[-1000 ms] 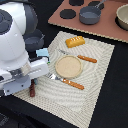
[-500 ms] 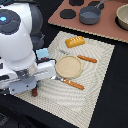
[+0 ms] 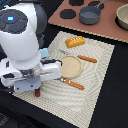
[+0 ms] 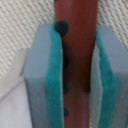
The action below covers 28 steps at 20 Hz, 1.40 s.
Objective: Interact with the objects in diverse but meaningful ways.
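Note:
My gripper (image 3: 36,88) hangs over the near corner of the cream placemat (image 3: 95,95), at the exterior view's left, shut on the brown sausage (image 3: 36,93). The sausage lies flat on the mat. In the wrist view the sausage (image 4: 75,30) is clamped between the teal pads (image 4: 54,75) of the gripper (image 4: 75,70). The golden scored bread loaf (image 3: 76,41) lies at the mat's far side. A grey pot (image 3: 90,16) sits on the toy stove (image 3: 112,30) beyond.
A round tan plate (image 3: 70,66) lies mid-mat, flanked by two orange-handled utensils (image 3: 88,59) (image 3: 74,84). A tan bowl (image 3: 122,17) sits at the far right. Black burner discs (image 3: 67,13) are on the stove. My arm's white body (image 3: 22,37) hides the mat's left part.
The arm has shifted slightly toward the exterior view's right over the mat corner. The sausage stays in the grip.

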Motion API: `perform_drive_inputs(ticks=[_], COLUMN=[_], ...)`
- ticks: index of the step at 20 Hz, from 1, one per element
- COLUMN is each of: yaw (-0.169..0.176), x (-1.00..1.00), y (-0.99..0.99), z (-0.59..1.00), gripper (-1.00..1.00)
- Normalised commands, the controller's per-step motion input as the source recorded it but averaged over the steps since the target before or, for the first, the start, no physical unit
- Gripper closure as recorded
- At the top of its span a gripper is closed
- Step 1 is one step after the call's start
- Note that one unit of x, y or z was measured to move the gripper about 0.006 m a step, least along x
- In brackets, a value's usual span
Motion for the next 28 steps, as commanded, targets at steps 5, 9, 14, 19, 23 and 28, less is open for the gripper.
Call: perform_drive_inputs(ticks=[5,9,14,19,23,28], yaw=[-0.022,0.0,-0.004,0.0,0.0,-0.001], x=[0.36,0.75,0.78,0.72,0.61,0.34], y=[0.02,0.32,0.52,0.71,0.64,0.38], z=[1.0,0.88,0.55,0.39,0.14,-0.06], gripper=[1.0,1.0,1.0,1.0,1.0,1.0])
